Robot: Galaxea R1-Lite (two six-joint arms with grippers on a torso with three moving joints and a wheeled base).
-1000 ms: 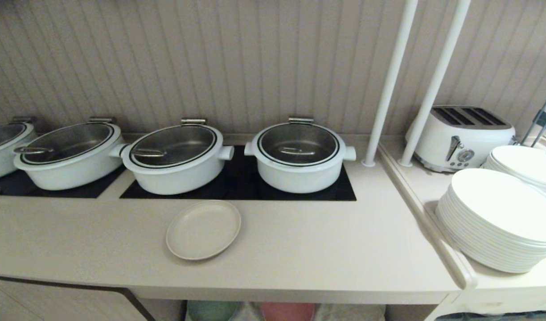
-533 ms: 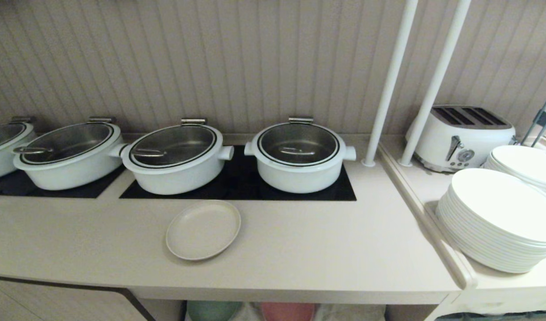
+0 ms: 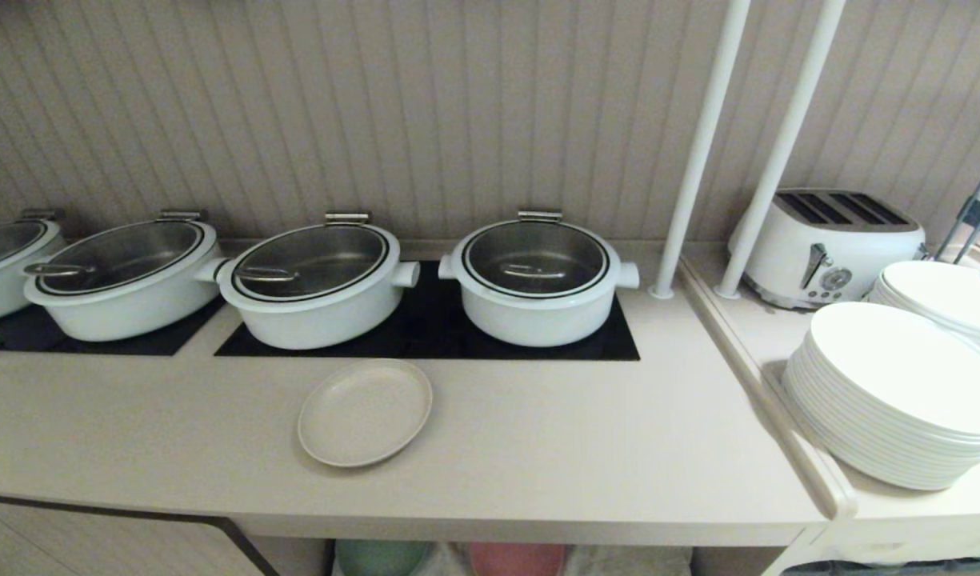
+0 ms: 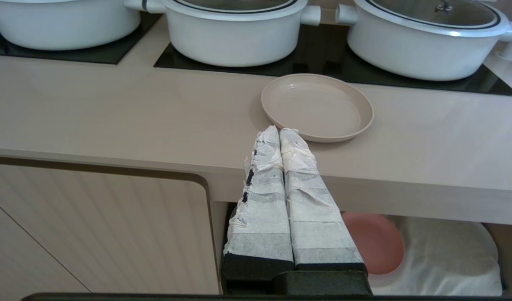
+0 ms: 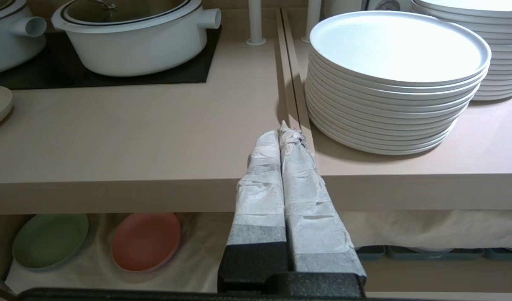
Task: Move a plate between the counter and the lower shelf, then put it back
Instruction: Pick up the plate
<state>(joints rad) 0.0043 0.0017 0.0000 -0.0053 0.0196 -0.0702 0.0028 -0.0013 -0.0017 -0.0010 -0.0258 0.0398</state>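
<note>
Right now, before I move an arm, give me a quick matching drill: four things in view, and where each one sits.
Things:
1. plate
2. pink plate
3. toaster
4. pot

Places:
A. on the black hob panel
B. on the lower shelf
C. on the narrower top behind the white plate stacks
D. on the counter, in front of the hob

Pairs: 1-D, 2-B, 3-C, 4-A

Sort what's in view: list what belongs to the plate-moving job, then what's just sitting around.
Job: cream plate, counter, lower shelf, left gripper and right gripper, both shut and empty.

Bystanders: lidded pots, toaster, white dinner plates, green plate, pink plate.
</note>
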